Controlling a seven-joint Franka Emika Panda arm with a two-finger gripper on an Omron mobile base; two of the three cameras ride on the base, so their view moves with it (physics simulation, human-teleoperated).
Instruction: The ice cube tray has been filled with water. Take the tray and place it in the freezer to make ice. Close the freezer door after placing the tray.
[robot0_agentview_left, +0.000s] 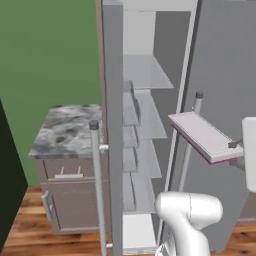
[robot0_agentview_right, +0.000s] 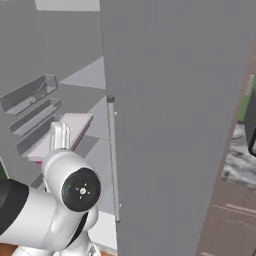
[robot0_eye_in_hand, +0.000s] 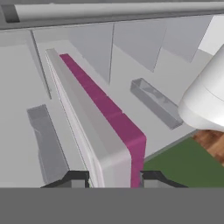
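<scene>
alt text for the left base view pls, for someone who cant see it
The ice cube tray, pale on top with a magenta lower edge, is held nearly level in the air before the open freezer and its pale shelves. The open freezer door stands edge-on beside a marble-topped cabinet.

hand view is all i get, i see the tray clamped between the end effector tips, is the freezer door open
Observer: Yes. In the left base view the freezer door stands wide open, edge-on to the camera, and the freezer shelves are exposed.
Operator: is the tray on a shelf
Observer: No. The ice cube tray hangs in the air to the right of those shelves, in front of the right door's handle. The end effector grips it at one end.
Operator: which side is up
Observer: The pale top faces up and the tray looks close to flat, with its magenta edge underneath.
</scene>
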